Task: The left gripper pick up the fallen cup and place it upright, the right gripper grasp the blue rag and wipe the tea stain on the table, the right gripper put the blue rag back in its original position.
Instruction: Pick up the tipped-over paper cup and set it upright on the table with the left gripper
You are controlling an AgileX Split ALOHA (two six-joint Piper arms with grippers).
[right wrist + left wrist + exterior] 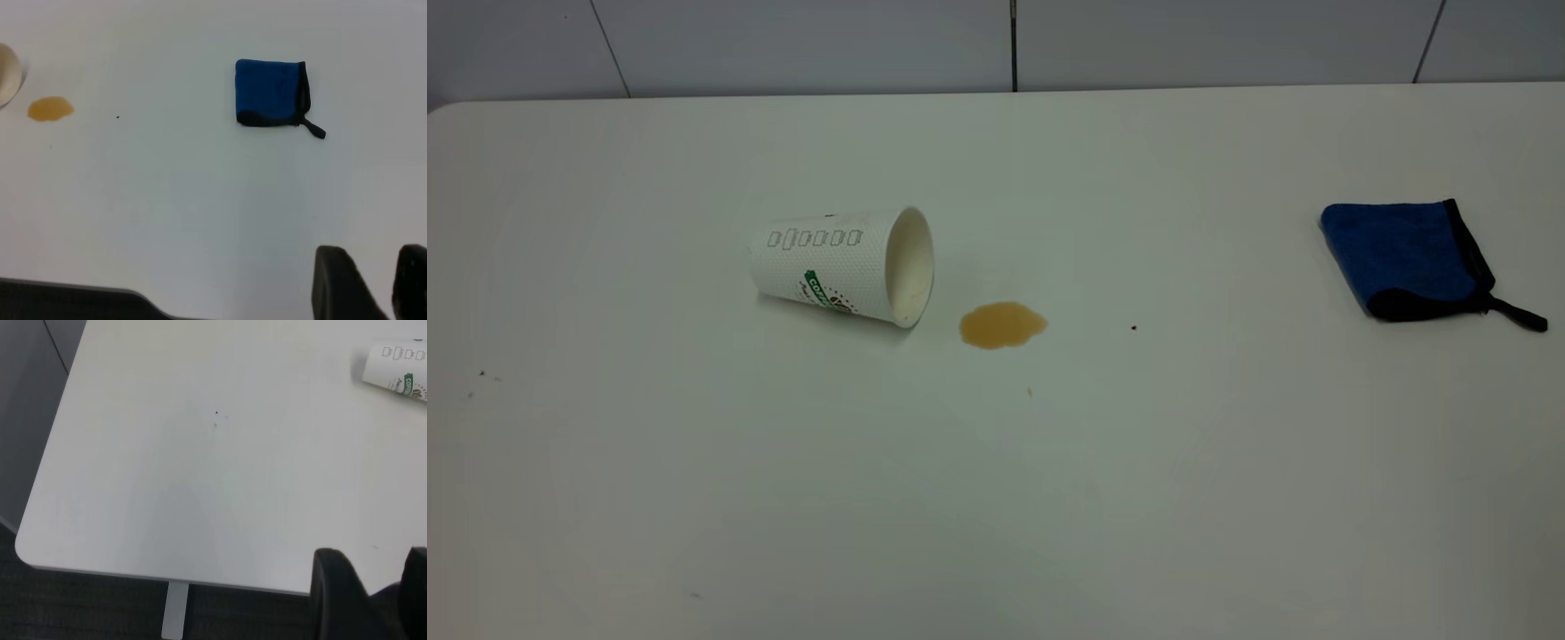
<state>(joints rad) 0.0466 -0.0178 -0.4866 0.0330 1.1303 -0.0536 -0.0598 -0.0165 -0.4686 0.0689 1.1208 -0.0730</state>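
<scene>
The white dimpled cup [845, 265] lies on its side on the table [996, 498], with its mouth facing the amber tea stain [1002, 324] just beside it. The blue rag [1400, 258] lies folded at the far right, its black loop tail pointing right. Neither arm shows in the exterior view. In the left wrist view, my left gripper [373, 570] hangs over the table's near edge, fingers apart and empty, far from the cup [400, 373]. In the right wrist view, my right gripper [373, 263] is open and empty, well short of the rag [270, 92]; the stain [50, 109] shows there too.
A few tiny dark specks [1134, 327] dot the tabletop. A tiled wall [1014, 44] runs behind the table's far edge. The table's rounded corner [27, 550] and a dark floor show in the left wrist view.
</scene>
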